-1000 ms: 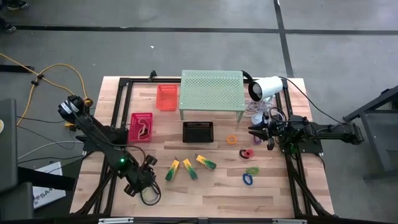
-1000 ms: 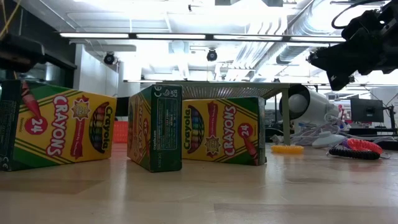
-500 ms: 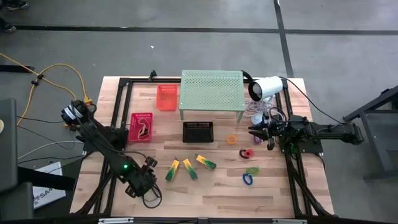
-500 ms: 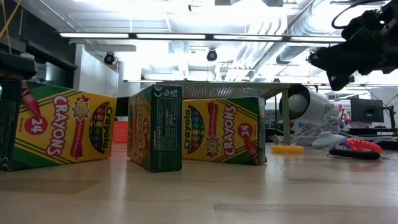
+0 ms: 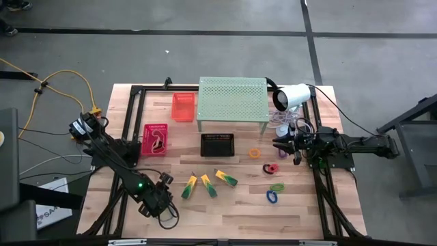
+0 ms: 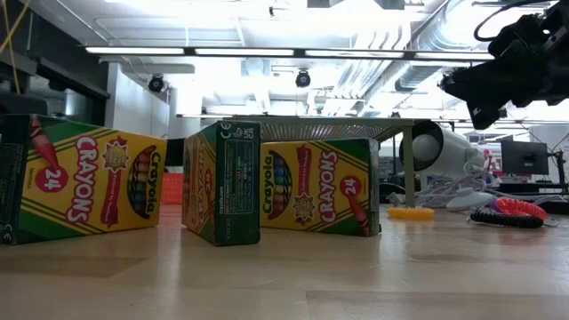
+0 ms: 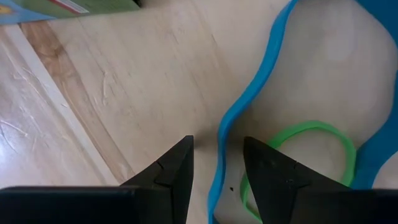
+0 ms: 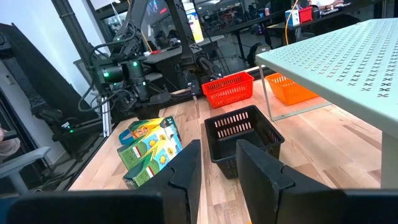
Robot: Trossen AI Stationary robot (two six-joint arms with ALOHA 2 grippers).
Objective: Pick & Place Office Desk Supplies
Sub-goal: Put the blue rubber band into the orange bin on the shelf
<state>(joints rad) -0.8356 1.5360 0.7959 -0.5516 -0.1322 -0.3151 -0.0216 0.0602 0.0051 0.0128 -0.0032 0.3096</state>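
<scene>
**Counter at the present moment, front edge to back, all places taken from the black basket [image 5: 202, 145].**

- **(a) Nearest, front of the basket on the left arm's side:** my left claw [image 7: 217, 142] points down at the counter [image 7: 124, 93]. Its fingers stand a narrow gap apart and hold nothing.
  - A blue band [image 7: 249, 99] lies on the wood and runs lengthwise through that gap, touching neither finger.
  - A green ring [image 7: 323, 127] lies just beside the band.
  - I judge that closing the fingers would pinch the band across its width.
  - I cannot find these two pieces in the high view, where the arm may be covering them.
- **(b) Directly in front of the basket:** three crayon boxes [image 5: 207, 184] lie in a row, each with its long axis slanting front to back. The left arm is the nearer one.
- **(c) Front of the basket on the right arm's side:** a blue loop [image 5: 272, 197], a green loop [image 5: 276, 186] and a red loop [image 5: 271, 168] lie together. An orange loop [image 5: 255, 152] lies just beside the basket.
- **(d) Level with the basket, on the same side:** my right claw [image 8: 217, 144] hangs above the counter, facing the basket. It is narrowly parted and empty, and it is the nearer arm for those four loops.
- **(e) Behind the basket:** the pale-green shelf [image 5: 232, 99].
</scene>
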